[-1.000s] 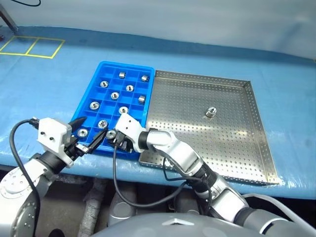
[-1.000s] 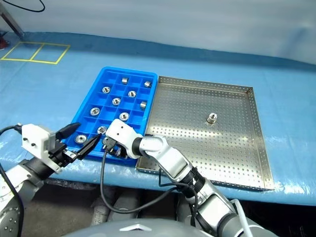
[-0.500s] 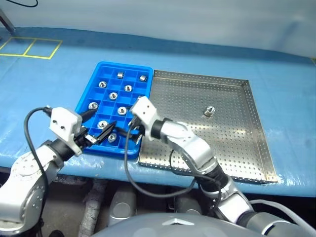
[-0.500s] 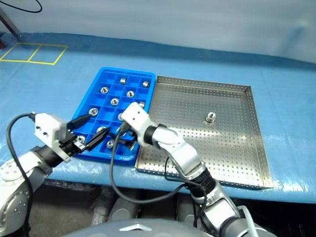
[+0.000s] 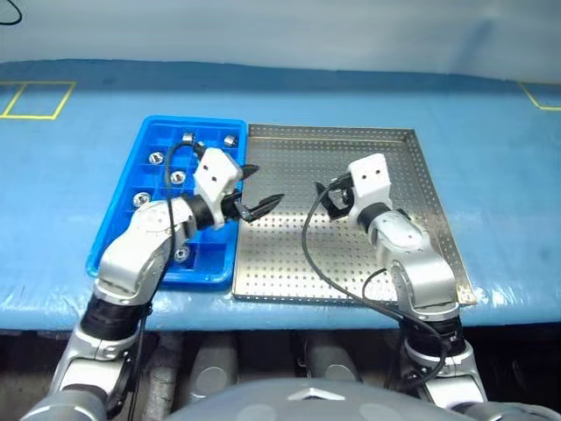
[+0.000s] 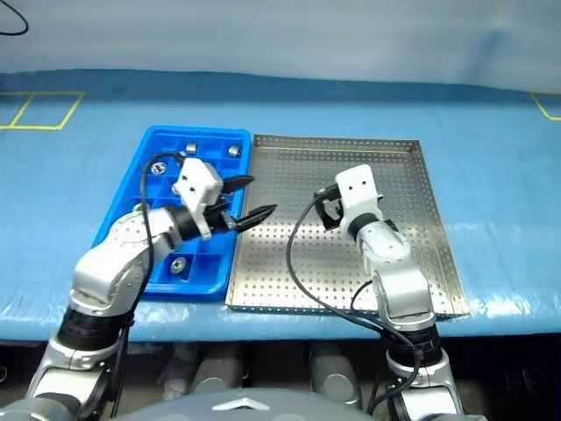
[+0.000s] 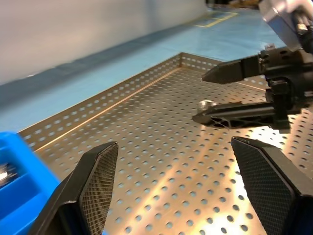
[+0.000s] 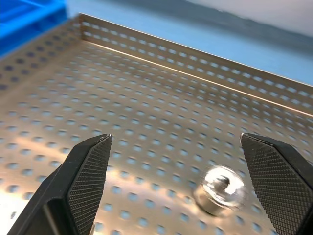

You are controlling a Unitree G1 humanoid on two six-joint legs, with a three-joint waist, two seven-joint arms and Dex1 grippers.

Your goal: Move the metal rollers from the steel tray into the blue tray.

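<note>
Sitting side by side on the blue-covered bench [image 5: 491,167], the steel tray [image 5: 289,272] and the blue tray [image 5: 118,250] have their long edges touching, the blue tray on the robot's left of the steel tray. Both grippers' fingers are over the steel tray. Left gripper [image 5: 260,189] reaches across from the blue tray's side, just past the shared edge, fingers spread apart with nothing between them. Right gripper [image 5: 330,198] hangs over the middle of the steel tray, aimed at the tray's far rim, and its fingers [image 8: 90,181] stand wide apart too, nothing clamped. One metal roller [image 8: 220,188] lies on the steel tray's perforated floor, just ahead of the right gripper and between the lines of its two fingers, nearer one of them; whether anything touches it cannot be told, and it shows as a slightly smeared shiny ring. From the left wrist the same roller [image 7: 207,104] sits just behind the right gripper's black fingertips, toward the steel tray's far corner. Over in the blue tray, more metal rollers [image 5: 177,177] rest in separate square compartments, several along the far rows and one [image 5: 181,255] near the front edge, beside the left forearm
</note>
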